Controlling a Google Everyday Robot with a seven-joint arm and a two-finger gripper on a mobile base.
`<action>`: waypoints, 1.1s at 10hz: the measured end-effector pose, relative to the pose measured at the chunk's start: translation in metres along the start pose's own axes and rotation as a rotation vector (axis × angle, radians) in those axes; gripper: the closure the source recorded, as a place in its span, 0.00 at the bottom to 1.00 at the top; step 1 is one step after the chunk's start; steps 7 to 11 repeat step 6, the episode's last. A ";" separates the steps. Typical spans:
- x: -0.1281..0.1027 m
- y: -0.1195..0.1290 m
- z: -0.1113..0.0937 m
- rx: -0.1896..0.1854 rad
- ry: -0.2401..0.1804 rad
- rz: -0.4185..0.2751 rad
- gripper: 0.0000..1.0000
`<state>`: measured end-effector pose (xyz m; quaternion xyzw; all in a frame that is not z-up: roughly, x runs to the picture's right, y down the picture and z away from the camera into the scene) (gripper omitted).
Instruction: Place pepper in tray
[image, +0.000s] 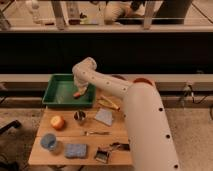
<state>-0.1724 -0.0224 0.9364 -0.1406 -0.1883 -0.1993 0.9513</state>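
The green tray (56, 92) stands at the back left of the wooden table (67, 134). My arm reaches over it from the right. My gripper (80, 90) hangs low over the tray's right half, pointing down. It is open above the small orange-red pepper (77, 94), which shows at its tip just above or on the tray floor; I cannot tell whether it touches.
On the table are a round orange fruit (57, 121), a metal cup (79, 117), a grey cloth (104, 117), a yellow item (108, 103), a utensil (97, 133), a blue bowl (48, 141), a blue sponge (76, 150) and black clips (102, 155). An orange-red bowl (143, 80) is behind my arm.
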 end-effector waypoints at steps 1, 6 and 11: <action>-0.001 -0.002 -0.003 0.013 0.001 0.007 0.20; -0.007 -0.015 -0.019 0.068 0.002 0.015 0.20; -0.007 -0.015 -0.019 0.068 0.002 0.015 0.20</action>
